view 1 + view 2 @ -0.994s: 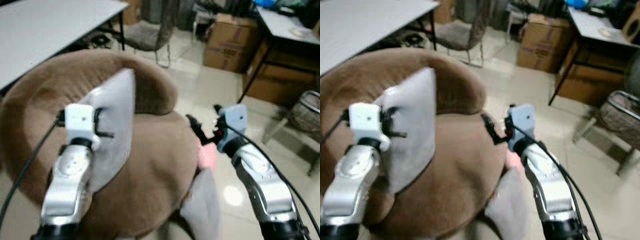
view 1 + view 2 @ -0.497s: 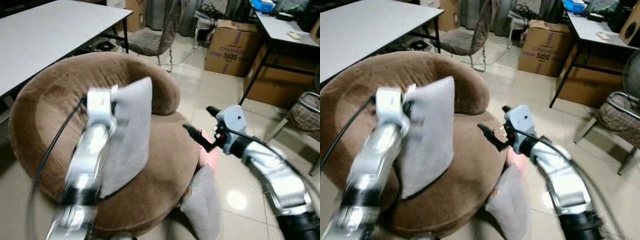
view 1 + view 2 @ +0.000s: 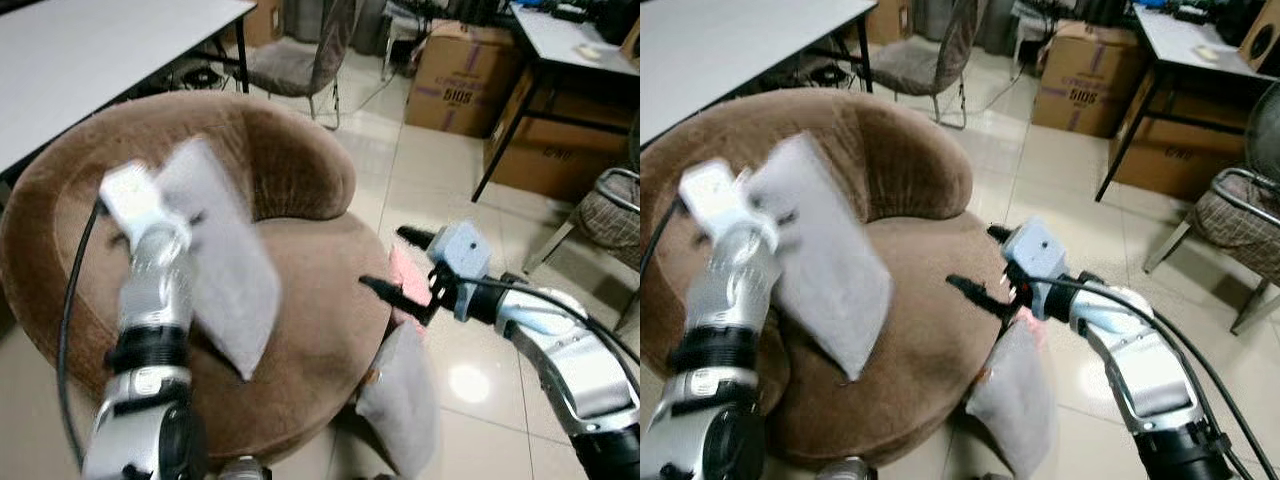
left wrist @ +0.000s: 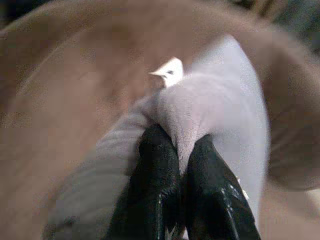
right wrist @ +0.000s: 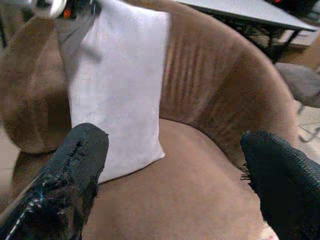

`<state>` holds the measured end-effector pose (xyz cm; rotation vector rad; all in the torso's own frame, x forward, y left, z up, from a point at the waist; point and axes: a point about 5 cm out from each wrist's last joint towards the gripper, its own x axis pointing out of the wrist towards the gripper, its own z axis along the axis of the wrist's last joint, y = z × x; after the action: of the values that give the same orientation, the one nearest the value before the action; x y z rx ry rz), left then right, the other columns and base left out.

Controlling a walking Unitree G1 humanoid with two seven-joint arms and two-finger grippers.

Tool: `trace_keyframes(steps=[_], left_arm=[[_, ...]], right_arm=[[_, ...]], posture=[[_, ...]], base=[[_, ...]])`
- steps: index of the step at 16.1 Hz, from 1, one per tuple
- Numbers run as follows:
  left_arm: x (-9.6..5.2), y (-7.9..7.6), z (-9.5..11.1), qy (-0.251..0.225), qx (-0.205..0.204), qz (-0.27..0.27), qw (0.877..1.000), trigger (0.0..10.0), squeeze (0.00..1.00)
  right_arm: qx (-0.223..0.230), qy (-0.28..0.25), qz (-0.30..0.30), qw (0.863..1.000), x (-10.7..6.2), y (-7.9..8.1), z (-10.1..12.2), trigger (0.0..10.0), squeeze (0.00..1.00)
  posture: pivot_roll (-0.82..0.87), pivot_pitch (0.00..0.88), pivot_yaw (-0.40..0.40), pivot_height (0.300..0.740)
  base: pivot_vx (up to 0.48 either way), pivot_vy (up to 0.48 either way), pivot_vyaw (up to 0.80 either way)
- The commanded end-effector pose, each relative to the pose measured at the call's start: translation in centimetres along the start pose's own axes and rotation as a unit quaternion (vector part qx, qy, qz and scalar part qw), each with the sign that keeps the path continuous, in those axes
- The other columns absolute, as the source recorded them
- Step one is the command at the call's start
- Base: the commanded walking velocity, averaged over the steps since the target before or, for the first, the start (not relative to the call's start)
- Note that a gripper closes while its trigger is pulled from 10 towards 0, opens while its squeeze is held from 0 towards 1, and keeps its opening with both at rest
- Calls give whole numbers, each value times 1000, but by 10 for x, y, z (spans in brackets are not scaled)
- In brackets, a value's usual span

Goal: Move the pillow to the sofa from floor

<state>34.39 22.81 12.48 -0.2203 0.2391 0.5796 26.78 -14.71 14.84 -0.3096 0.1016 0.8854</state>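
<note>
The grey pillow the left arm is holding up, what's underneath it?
Under the grey pillow, pinched in the left gripper with its jaws shut, is the brown sofa: its seat cushion and curved backrest. The seat part directly beneath is covered by pillow and arm.

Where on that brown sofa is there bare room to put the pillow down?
The seat of the sofa is bare between the curved backrest and the open right gripper at its front edge. The left side is crowded: the left gripper holds the pillow there. A second pillow leans against the sofa's front.

Glossy beige floor tiles (image 3: pixel 440 170) are reflecting light; cardboard boxes (image 3: pixel 462 78) are sitting at one o'clock, a white table (image 3: pixel 90 60) at ten.
</note>
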Motion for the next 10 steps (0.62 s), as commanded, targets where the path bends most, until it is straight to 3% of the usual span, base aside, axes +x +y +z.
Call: trace_keyframes(steps=[1,2,4,7,10], left_arm=[[1,9,5,-33,14,27,999,10000,0],[3,26,-8,-38,48,67,996,10000,0],[2,47,-16,-37,59,132,989,10000,0],[-10,39,-8,-66,78,122,987,10000,0],[-18,39,-6,-85,92,145,982,10000,0]], right_arm=[[-6,-3,17,1000,-2,2,3,10000,0],[-8,-3,34,999,-2,4,4,10000,0],[-14,-5,60,998,-1,7,6,10000,0],[-23,-8,98,995,6,12,7,10000,0],[-22,-9,110,994,7,13,7,10000,0]], posture=[[63,0,-15,740],[62,0,-15,740],[65,0,-17,740],[77,0,-23,740],[81,0,-26,740]], base=[[0,0,0],[0,0,0],[0,0,0],[0,0,0],[0,0,0]])
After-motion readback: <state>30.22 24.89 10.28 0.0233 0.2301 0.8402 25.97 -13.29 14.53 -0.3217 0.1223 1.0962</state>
